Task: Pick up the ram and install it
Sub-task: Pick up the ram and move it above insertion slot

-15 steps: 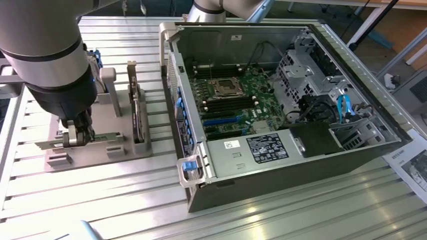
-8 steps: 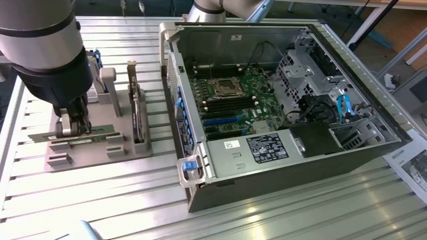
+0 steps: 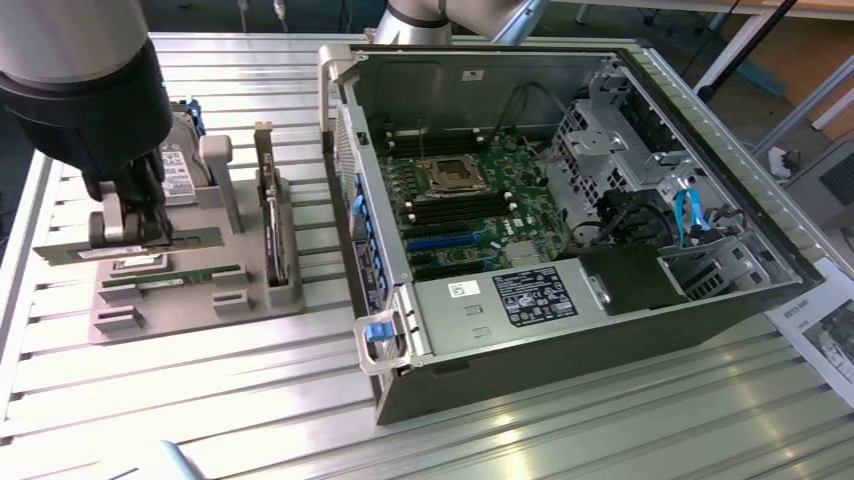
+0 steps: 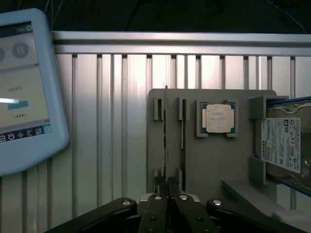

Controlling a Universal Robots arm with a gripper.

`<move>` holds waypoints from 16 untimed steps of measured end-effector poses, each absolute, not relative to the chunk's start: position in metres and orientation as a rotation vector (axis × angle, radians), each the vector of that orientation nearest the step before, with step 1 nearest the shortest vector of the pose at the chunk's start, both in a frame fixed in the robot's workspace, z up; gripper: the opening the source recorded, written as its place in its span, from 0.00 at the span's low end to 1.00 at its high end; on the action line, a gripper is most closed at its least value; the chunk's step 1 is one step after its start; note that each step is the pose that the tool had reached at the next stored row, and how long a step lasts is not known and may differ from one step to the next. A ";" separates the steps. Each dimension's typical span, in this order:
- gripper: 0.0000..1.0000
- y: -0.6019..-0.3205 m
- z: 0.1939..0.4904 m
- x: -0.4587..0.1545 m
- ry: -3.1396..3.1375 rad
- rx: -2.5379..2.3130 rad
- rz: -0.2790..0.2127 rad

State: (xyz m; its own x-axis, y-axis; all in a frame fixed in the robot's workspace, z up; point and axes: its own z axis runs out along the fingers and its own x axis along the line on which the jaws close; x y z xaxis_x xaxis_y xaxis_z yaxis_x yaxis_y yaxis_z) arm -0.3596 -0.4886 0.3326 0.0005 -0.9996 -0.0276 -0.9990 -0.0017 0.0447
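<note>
The ram [image 4: 166,136] is a thin green stick held in the air above the grey holder [image 4: 214,165]. My gripper [image 4: 167,188] is shut on the stick's middle, a dark finger pressed to each side. In the exterior view my gripper [image 3: 138,235] is in the air above the grey holder [image 3: 200,310] at the exterior view's left, and the arm hides part of it. The open computer case [image 3: 561,330] lies to the exterior view's right, its green motherboard [image 3: 467,200] facing up.
A second green stick [image 4: 183,126] stands in a slot of the grey holder. The holder also carries a silver processor chip [image 4: 217,118], a hard drive [image 4: 282,143] and an upright card [image 3: 274,230]. A tablet [image 4: 24,92] lies on the slatted metal table [image 4: 97,121].
</note>
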 end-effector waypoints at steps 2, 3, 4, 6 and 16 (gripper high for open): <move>0.12 -0.489 0.339 -0.359 -2.211 2.213 -0.080; 0.12 -0.489 0.342 -0.359 -2.211 2.213 -0.080; 0.12 -0.489 0.344 -0.359 -2.211 2.213 -0.080; 0.12 -0.489 0.348 -0.359 -2.211 2.213 -0.080; 0.12 -0.489 0.371 -0.359 -2.211 2.213 -0.080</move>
State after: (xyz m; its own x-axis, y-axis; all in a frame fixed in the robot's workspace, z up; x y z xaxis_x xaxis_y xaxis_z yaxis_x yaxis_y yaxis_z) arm -0.3592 -0.4886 0.3711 0.0005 -0.9996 -0.0277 -0.9990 -0.0017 0.0446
